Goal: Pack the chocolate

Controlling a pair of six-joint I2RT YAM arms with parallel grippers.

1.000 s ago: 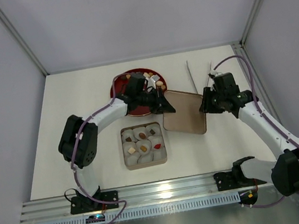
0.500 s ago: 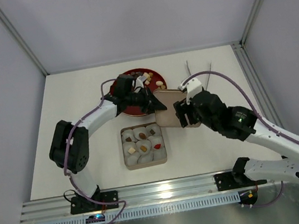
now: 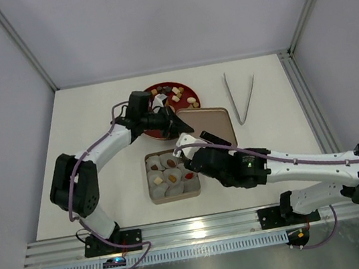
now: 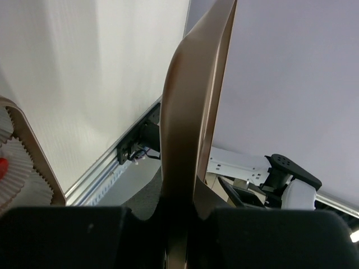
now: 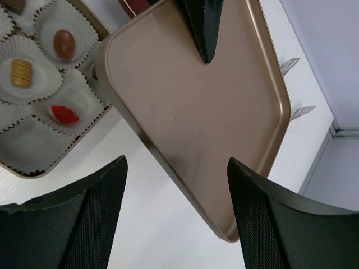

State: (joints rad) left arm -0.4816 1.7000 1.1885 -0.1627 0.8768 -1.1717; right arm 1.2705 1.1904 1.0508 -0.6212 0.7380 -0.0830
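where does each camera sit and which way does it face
Top external: high behind the bases, looking down on the table; left arm and right arm show.
Left wrist: on the left gripper, looking along the brown lid it pinches edge-on; its fingers fill the bottom.
Right wrist: on the right gripper, looking down on lid and chocolate box; its open fingers show.
Shared: both wrist views show the lid.

bright, even, soft-shadowed light — the left pincer sits dark and blurred up close.
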